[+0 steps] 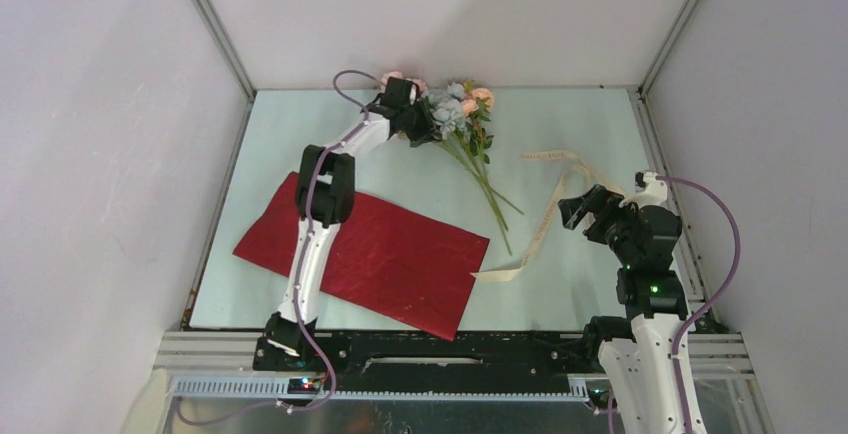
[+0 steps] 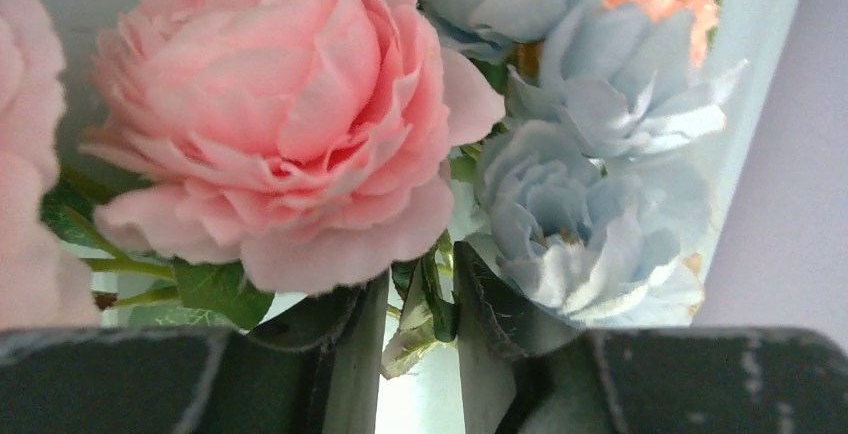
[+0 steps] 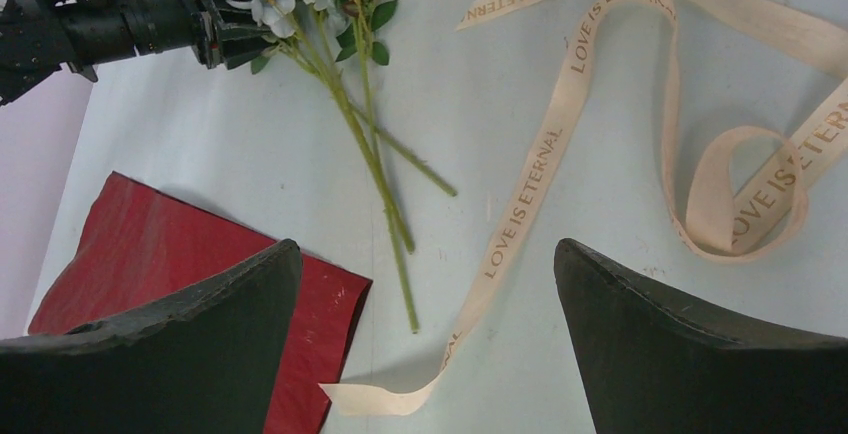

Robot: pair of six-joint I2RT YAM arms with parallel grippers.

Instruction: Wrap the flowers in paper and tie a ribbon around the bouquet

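The flowers (image 1: 462, 109) lie at the far edge of the tabletop (image 1: 580, 124). The left end effector (image 2: 420, 324) sits narrow around stems under the heads, can't tell if it's gripping. I'd clamp firmly, then carry them low to the paper (image 1: 400, 254). The right end effector (image 3: 425, 249) is wide open.

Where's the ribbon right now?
Top view: the ribbon lies right of centre, winding between the flowers and the right gripper, its near end beside the paper.

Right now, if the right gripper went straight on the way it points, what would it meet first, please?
Most likely the ribbon lying on the table just ahead of the open right gripper, though depth is unclear.
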